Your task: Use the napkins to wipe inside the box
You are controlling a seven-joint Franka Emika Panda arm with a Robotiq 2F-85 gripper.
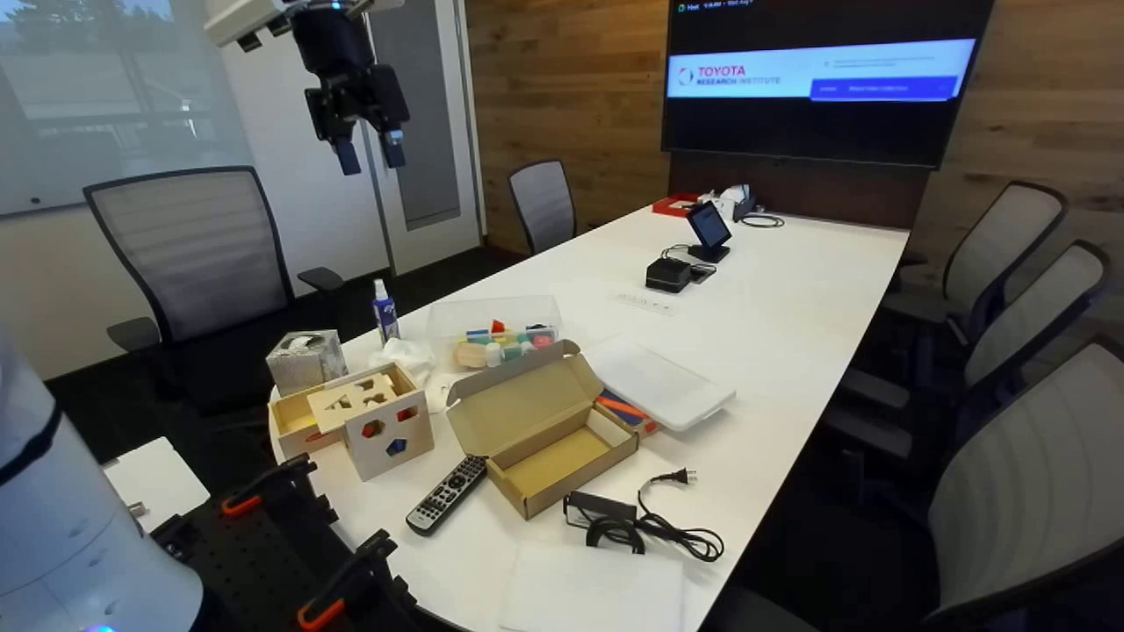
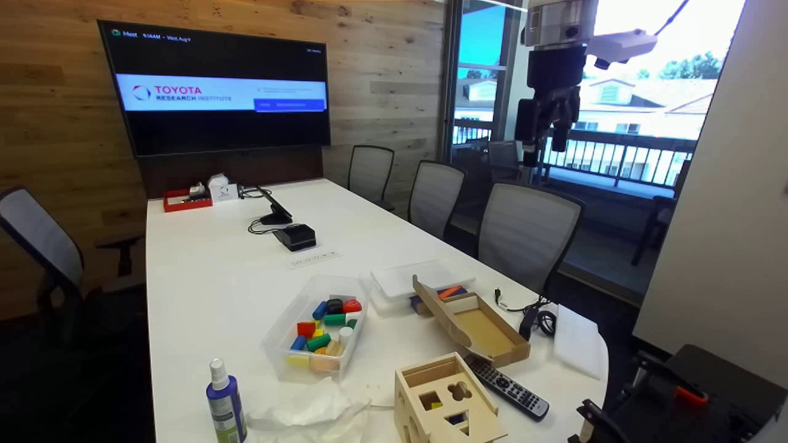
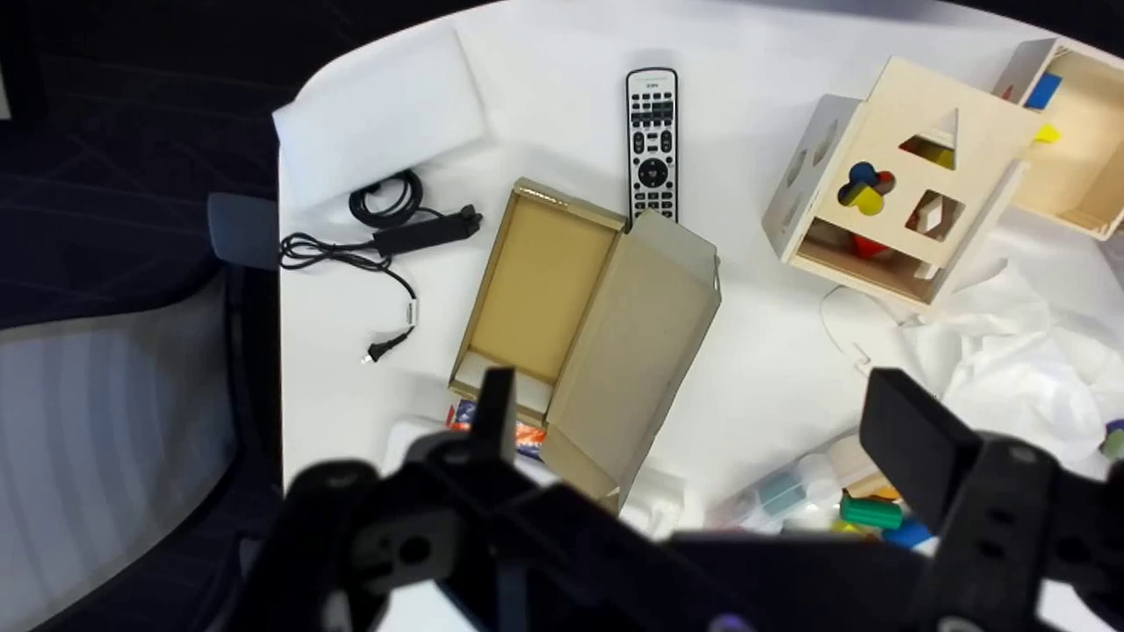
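1 box (image 3: 540, 285), lid (image 3: 645, 325) folded back, presumably for wiping access; napkins (image 3: 1019, 373) crumpled, loose; 1 end effector (image 1: 373, 162), spread, empty.

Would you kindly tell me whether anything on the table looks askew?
Yes: the flat pale wooden lid with cut-out holes sits off-centre on its pale wooden box, overhanging one end and leaving a gap at the other.

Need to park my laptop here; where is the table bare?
The white table is bare between the tilted touchscreen and the three mesh chairs, and between the red tray and the clear plastic tub. It is crowded around the cardboard box, with remote control and power adapter close by, and from the wooden shape sorter across napkins to the tub.
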